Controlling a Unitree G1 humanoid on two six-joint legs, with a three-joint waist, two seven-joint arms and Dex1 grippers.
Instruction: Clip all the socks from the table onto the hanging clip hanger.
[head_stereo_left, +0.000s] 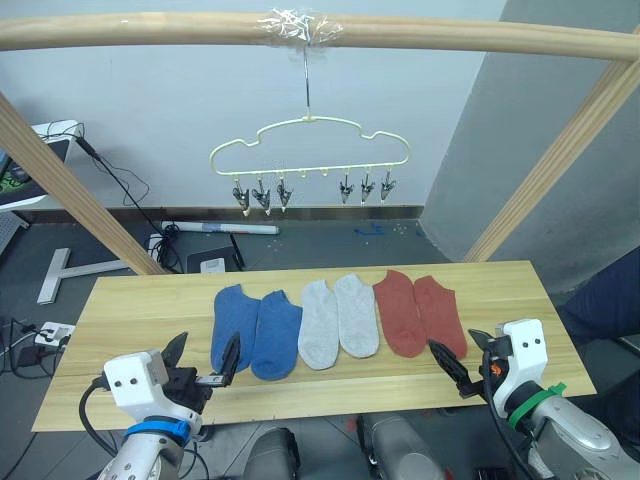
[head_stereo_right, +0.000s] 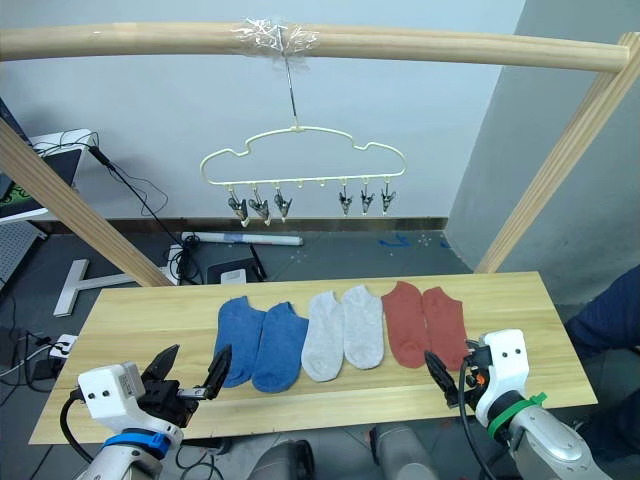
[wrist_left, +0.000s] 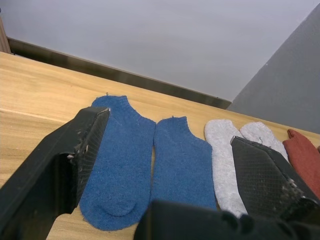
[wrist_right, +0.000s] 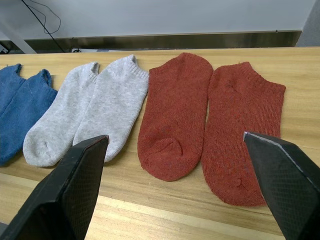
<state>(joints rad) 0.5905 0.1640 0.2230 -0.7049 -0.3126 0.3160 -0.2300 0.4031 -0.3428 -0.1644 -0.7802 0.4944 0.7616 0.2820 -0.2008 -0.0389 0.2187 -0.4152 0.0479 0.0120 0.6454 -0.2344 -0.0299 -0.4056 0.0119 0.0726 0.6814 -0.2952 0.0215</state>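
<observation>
Socks (head_stereo_left: 339, 318) look soft, light and limp on the tabletop (head_stereo_left: 130, 310); pinch a cuff edge, with left hand (head_stereo_left: 204, 365) and right hand (head_stereo_left: 462, 366) both spread, empty.

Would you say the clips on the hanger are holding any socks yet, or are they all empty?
All empty: the clip hanger hangs bare from the pole, and all six socks lie flat on the table.

You face a pale wall (head_stereo_left: 180, 90) above a dark floor (head_stereo_left: 330, 240), with black cables (head_stereo_left: 125, 185) trailing and wooden frame poles (head_stereo_left: 150, 30) around.
</observation>
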